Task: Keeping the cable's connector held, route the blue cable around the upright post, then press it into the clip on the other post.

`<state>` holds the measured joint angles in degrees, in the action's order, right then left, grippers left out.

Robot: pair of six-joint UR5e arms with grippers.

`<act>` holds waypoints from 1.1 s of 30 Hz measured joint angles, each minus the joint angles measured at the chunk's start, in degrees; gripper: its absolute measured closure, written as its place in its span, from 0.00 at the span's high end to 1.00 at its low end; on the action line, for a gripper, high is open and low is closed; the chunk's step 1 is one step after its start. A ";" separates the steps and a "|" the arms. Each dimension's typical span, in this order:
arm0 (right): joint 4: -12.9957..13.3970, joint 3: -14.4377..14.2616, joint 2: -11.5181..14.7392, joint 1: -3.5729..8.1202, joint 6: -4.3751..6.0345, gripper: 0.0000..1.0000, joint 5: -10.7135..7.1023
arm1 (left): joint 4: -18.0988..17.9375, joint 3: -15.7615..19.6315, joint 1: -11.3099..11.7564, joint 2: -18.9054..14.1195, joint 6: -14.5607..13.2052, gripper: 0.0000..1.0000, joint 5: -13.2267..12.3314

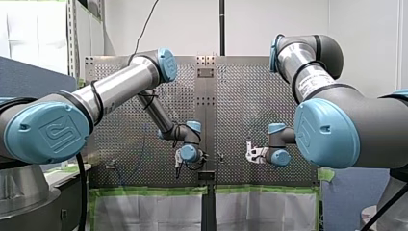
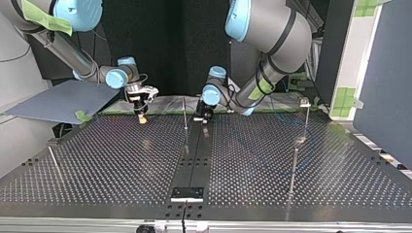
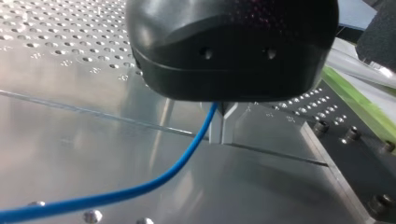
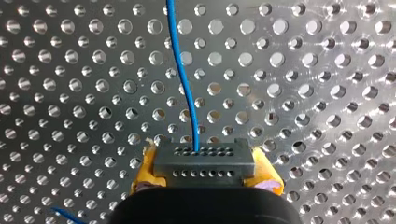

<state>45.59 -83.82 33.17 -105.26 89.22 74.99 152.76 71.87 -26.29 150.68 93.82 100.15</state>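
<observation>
Right pincer (image 4: 204, 173): my yellow pads (image 4: 142, 175) pinch a dark grey connector (image 4: 204, 157), a small block with two rows of tiny holes. The blue cable (image 4: 184, 84) leaves the connector's upper face and runs straight ahead of the pincer, over the perforated metal tabletop (image 4: 327, 93).

My left pincer (image 3: 222, 130) is black with metal fingers (image 3: 229, 122). They are drawn together on the blue cable, which comes out from between them. It curves away low over a smooth metal part of the tabletop.

In the top view my right pincer hangs at the left, its tips just above the tabletop near the far edge. My left pincer is near the middle, over the far end of a plain central strip (image 2: 194, 160). A thin upright post (image 2: 185, 114) stands between the two pincers, just beside my left one. Well apart, at that view's right, a second post (image 2: 307, 121) carries a small clip (image 2: 304, 102) at its top. The cable is too thin to trace in that view.
</observation>
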 joint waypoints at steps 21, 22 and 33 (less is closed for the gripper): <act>0.12 1.37 -0.17 -0.22 0.36 0.00 -2.64 | 0.29 0.00 0.09 -0.38 -5.75 0.91 0.46; 0.10 1.37 -0.17 -0.23 0.36 0.00 -2.65 | 0.31 0.00 0.13 -0.45 -6.26 0.97 0.45; -0.03 1.36 -0.16 -0.25 0.36 0.00 -2.71 | 3.92 0.00 -1.23 -0.70 -10.10 1.00 1.13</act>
<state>45.56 -82.47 33.02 -105.51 89.58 72.28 156.68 71.87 -27.52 149.99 83.72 101.27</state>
